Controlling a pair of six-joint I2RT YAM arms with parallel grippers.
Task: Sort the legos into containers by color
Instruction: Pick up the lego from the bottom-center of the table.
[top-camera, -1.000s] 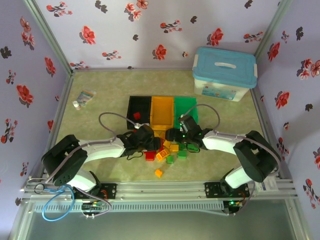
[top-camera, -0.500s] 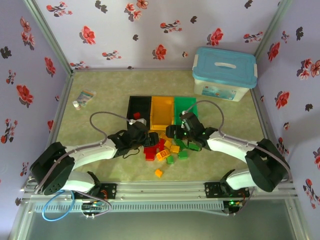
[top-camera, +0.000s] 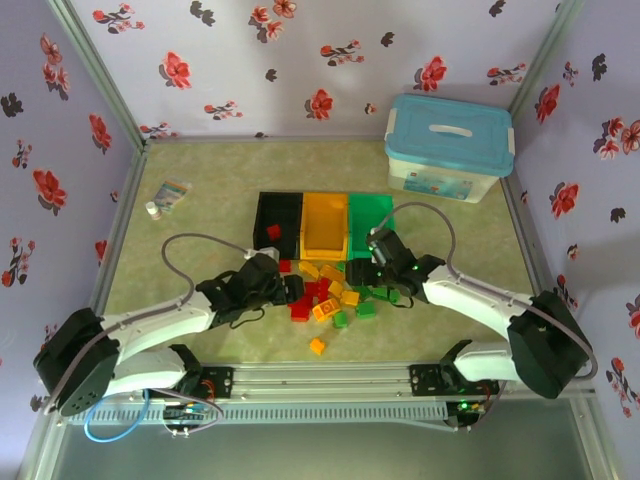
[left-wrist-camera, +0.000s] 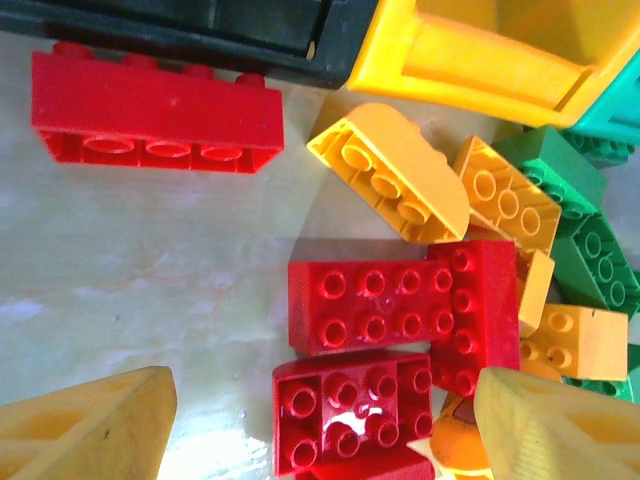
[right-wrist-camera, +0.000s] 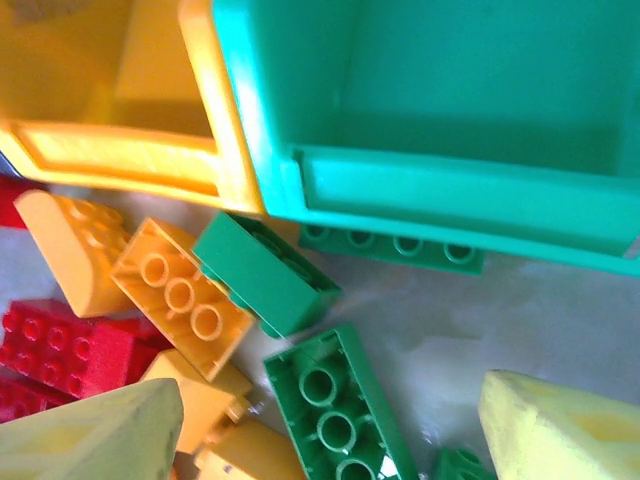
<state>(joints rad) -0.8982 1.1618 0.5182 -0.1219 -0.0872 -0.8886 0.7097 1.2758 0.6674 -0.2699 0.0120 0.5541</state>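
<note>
Tabletop (top-camera: 220, 190): red lego (top-camera: 273, 232) in black bin (top-camera: 262, 214)

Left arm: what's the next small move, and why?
Probably lower the left gripper and close on the red brick. The jaws are open, holding nothing, and that brick lies loose right between the fingers.

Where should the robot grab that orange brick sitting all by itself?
Pinch the lone orange brick across two opposite flat sides, coming straight down from above. It lies apart from the pile, so there is room on either side.
</note>
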